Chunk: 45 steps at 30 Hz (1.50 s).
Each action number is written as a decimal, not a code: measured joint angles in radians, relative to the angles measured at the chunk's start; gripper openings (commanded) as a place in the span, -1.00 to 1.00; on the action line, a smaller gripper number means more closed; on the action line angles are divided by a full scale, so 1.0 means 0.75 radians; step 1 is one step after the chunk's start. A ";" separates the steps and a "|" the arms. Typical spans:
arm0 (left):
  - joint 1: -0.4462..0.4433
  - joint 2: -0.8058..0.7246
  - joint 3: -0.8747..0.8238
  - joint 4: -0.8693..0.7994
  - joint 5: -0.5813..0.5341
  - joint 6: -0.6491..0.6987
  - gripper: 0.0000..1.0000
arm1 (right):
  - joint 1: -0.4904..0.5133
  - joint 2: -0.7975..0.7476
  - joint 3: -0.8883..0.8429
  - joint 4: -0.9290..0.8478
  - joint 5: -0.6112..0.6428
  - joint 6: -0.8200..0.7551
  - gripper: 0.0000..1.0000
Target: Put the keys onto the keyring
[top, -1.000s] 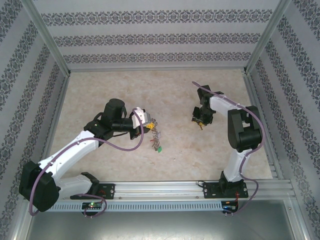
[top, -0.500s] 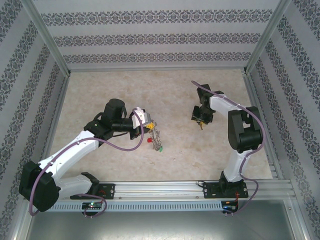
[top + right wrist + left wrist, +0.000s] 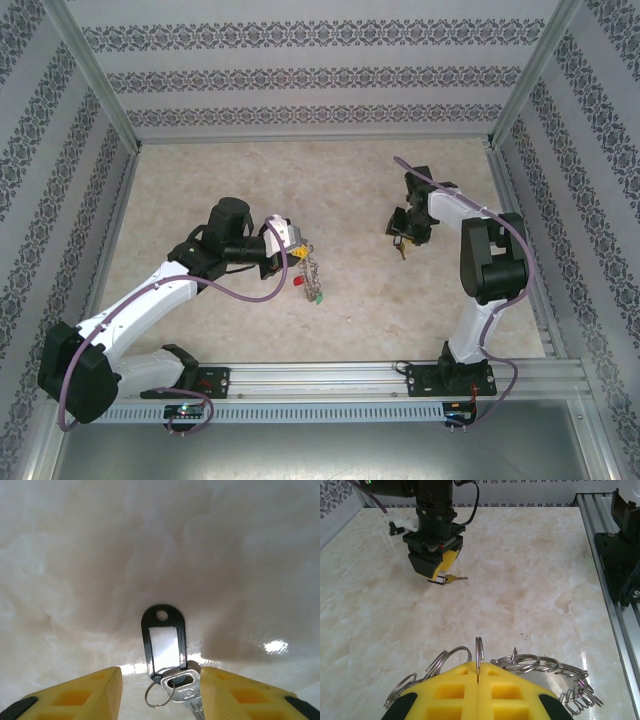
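Now, left end effector (image 3: 477,672): yellow fingers pressed together, pinching one upright wire ring of the keyring (image 3: 530,662).
Keyring spread: small wire loops fan out to both sides of those fingers. Seen from overhead, it trails from the end effector near the table's (image 3: 530,570) middle, slightly toward the near edge.
Hangers: a small red piece (image 3: 299,283) and a green piece (image 3: 316,297) on the keyring, too small to identify.
Right end effector (image 3: 160,677): fingers spread, low over the table, nothing gripped.
Key (image 3: 186,694): silver, flat on the table's right half, lying in the gap between the spread fingers.
Attached: black tag (image 3: 164,640) with a white label, and a small split ring (image 3: 156,696).
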 measured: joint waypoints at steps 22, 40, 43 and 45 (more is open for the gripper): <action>-0.009 -0.028 0.000 -0.005 -0.012 0.001 -1.00 | 0.275 -0.024 -0.043 0.077 -0.215 0.184 -0.07; -0.009 -0.098 -0.009 -0.033 -0.067 -0.001 -1.00 | 0.185 -0.042 0.072 0.015 -0.065 0.090 -0.35; -0.009 -0.098 -0.009 -0.034 -0.070 -0.001 -1.00 | 0.225 -0.042 0.044 0.020 -0.034 0.139 -0.35; -0.009 -0.098 -0.009 -0.034 -0.070 -0.001 -1.00 | 0.264 -0.040 0.013 0.023 -0.013 0.182 -0.34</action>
